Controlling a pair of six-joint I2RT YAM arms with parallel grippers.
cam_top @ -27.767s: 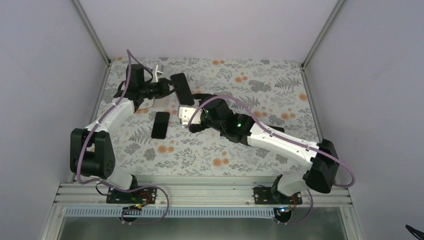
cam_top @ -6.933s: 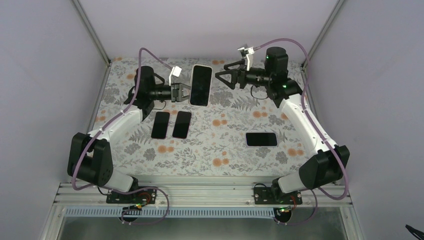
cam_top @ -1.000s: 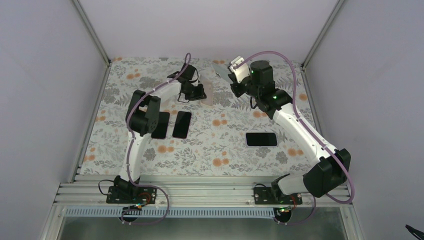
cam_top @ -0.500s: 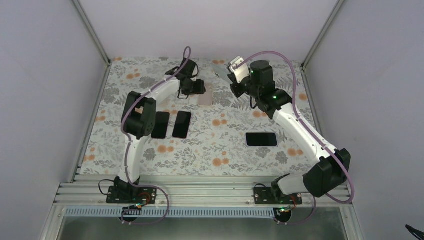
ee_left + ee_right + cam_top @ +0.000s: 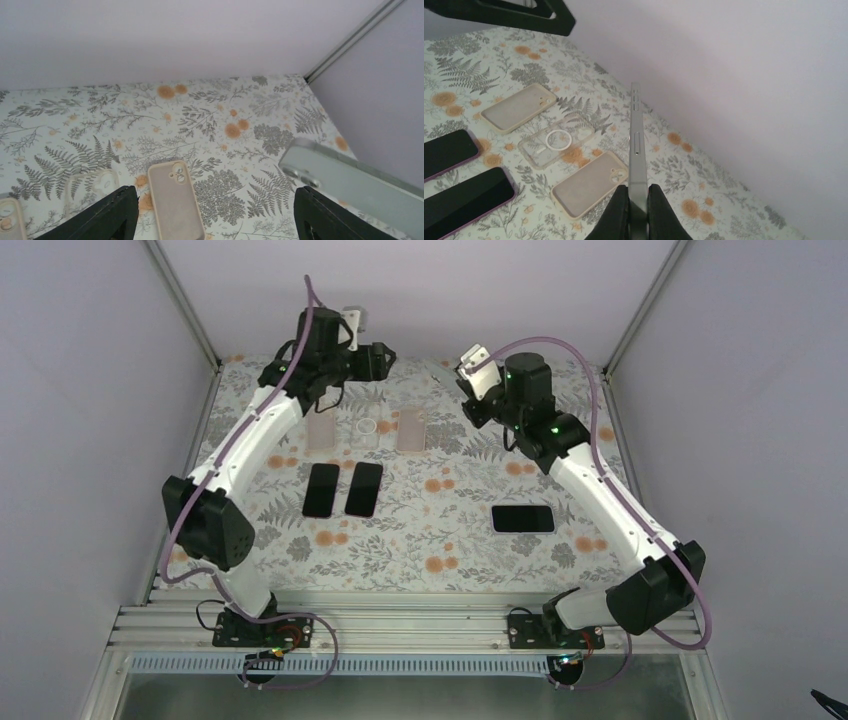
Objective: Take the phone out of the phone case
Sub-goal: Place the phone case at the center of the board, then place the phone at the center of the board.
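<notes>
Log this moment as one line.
left hand: open, empty, raised | right hand: shut on pale-green phone | beige phone case: empty, flat on floral table

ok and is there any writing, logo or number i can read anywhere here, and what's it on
No text can be read in any view.
Clear case: only a white ring, no letters.
Beige case beside it: plain.
Second beige case: plain.
Left phone, middle phone, right phone: blank dark screens.
Held phone, in the right gripper: bare edge, buttons only.
</notes>
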